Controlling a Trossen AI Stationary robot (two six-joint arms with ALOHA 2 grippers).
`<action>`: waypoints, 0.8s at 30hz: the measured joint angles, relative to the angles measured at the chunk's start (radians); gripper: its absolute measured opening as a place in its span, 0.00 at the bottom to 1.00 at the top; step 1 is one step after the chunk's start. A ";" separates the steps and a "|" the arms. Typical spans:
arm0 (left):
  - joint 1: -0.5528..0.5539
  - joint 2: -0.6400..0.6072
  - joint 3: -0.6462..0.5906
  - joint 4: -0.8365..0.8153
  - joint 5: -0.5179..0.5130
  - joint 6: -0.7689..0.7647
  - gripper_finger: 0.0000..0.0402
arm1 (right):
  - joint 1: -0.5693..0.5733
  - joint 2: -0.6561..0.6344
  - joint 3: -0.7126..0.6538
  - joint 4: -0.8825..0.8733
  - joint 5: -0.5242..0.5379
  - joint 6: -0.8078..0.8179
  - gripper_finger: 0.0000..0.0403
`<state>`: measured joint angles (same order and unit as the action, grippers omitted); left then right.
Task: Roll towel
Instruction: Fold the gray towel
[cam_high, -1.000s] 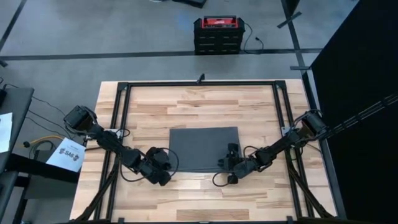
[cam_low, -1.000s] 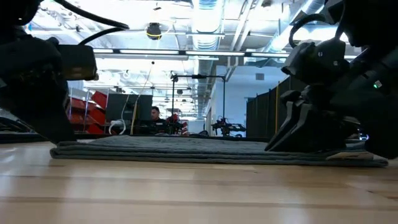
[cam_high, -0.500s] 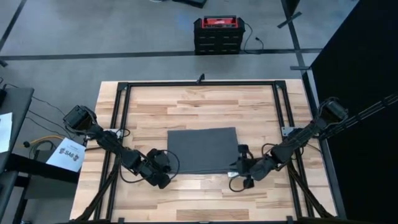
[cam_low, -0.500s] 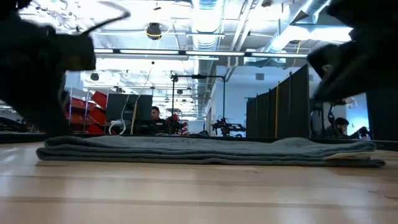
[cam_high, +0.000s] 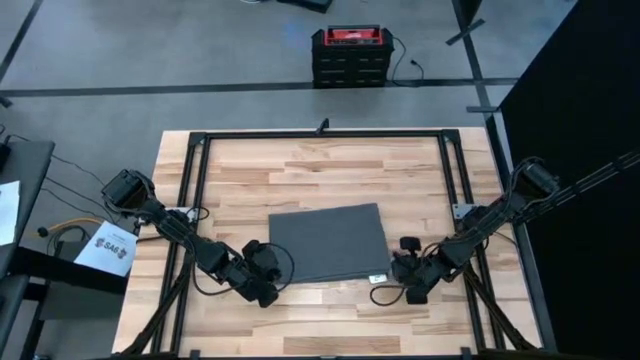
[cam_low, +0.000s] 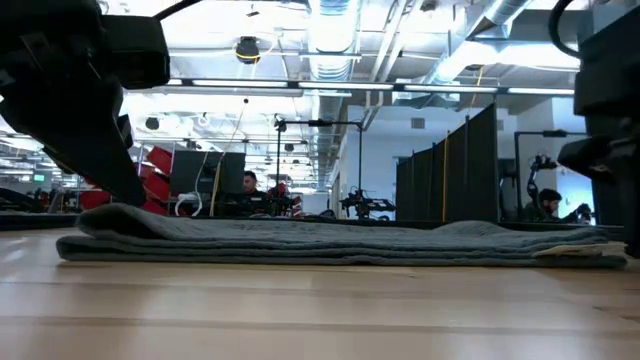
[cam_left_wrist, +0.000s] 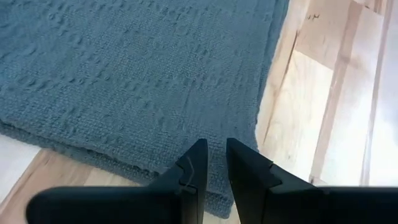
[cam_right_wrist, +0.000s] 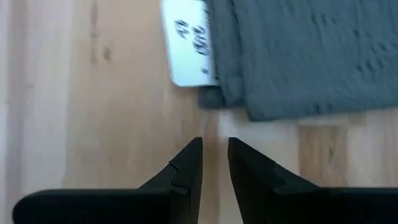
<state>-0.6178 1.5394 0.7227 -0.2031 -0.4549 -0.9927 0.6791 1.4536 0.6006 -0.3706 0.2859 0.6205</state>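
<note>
The towel (cam_high: 328, 243) lies flat near the middle of the wooden table (cam_high: 320, 165), a dark grey rectangle folded in layers (the stacked edges show clearly in the low view (cam_low: 330, 243)). Its small white tag (cam_high: 377, 278) sticks out from the near corner on the robot's right side; in the right wrist view the tag (cam_right_wrist: 189, 45) rests on bare wood just beside the towel's corner (cam_right_wrist: 298, 56).

The left gripper (cam_high: 268, 268) sits at the towel's near corner on the robot's left side. In the left wrist view its two dark fingers (cam_left_wrist: 193, 171) stand close together with only a narrow slit between them, and nothing is clamped in that slit. The fingertips hang over the towel's edge (cam_left_wrist: 137, 93), where the folded layers meet the table; whether they press on the cloth I cannot tell. In the low view the left arm's dark bulk (cam_low: 85, 90) comes down onto the towel's raised end.

The right gripper (cam_high: 406, 262) is on the table just beside the towel's other near corner, clear of the cloth. In the right wrist view its fingers (cam_right_wrist: 186, 168) are likewise nearly together, a thin gap between them, holding nothing, with bare wood under the tips and the towel's corner and tag a little ahead of them. In the low view the right arm (cam_low: 610, 110) stands at the towel's tagged end.
</note>
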 joint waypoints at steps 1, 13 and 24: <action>0.000 0.000 0.000 -0.003 -0.001 0.000 0.12 | -0.008 0.000 0.000 0.000 0.001 -0.006 0.16; 0.000 -0.002 0.000 -0.003 -0.005 0.005 0.12 | -0.081 -0.005 0.007 0.120 0.054 -0.174 0.16; 0.000 -0.002 0.001 -0.010 -0.006 0.005 0.12 | -0.076 -0.005 0.085 -0.026 0.053 -0.191 0.16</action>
<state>-0.6178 1.5379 0.7238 -0.2127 -0.4610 -0.9874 0.6030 1.4490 0.6857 -0.3964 0.3388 0.4291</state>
